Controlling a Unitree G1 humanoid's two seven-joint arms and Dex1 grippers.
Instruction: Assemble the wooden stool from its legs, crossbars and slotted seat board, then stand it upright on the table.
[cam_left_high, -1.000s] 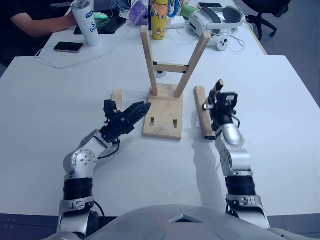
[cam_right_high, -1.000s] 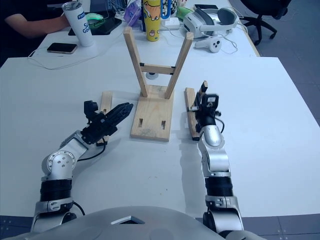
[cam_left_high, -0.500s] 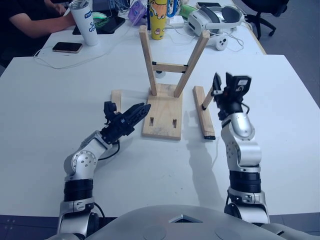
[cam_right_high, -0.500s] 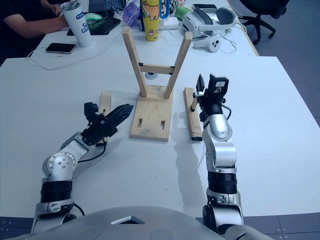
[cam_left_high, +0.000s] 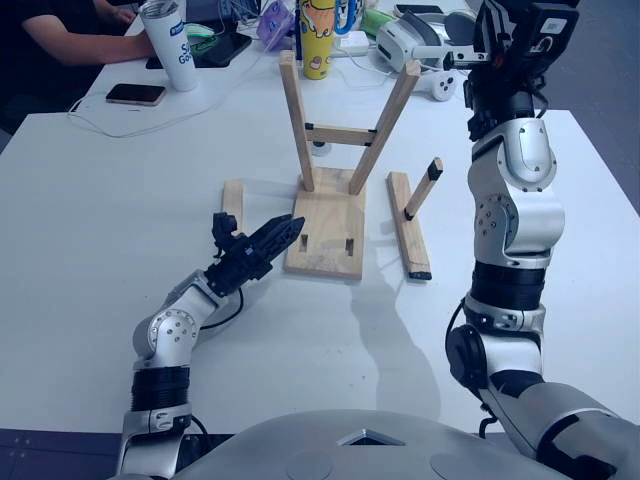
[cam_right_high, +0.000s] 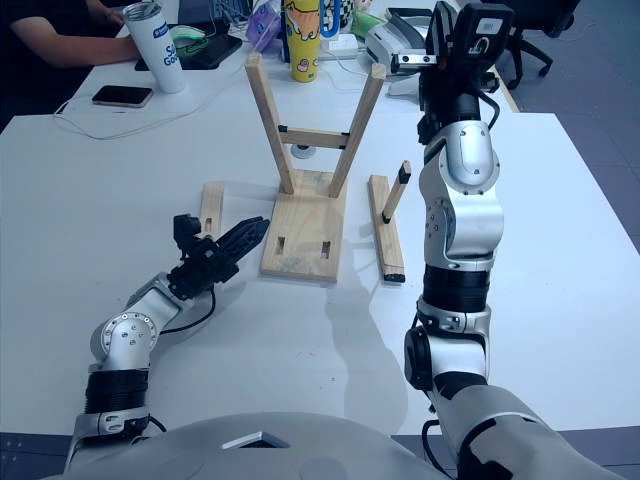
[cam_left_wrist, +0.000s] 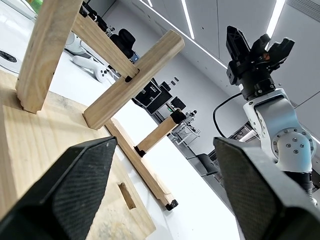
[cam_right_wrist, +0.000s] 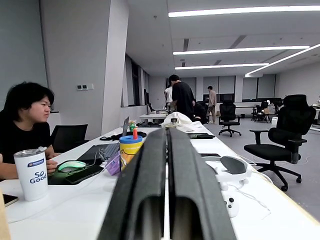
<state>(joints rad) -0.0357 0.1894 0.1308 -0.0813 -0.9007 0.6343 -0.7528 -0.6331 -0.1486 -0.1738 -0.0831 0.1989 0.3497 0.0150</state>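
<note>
We are working mid-assembly: one leg frame (cam_left_high: 345, 130) is standing in the seat board (cam_left_high: 325, 235), and the second frame (cam_left_high: 410, 225) is lying in two parts, one on each side of it. Our left gripper (cam_left_high: 275, 235) is gaping by the board, and the right gripper (cam_right_wrist: 167, 145) is raised, clenched on nothing. Next, we judge, comes joining that frame and slotting it in.

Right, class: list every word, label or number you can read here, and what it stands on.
On the white tumbler: a blue badge and two lines of blue print, "SO Good".
On the yellow cup: a cartoon figure, no legible words.
On the seat board: no print.
</note>
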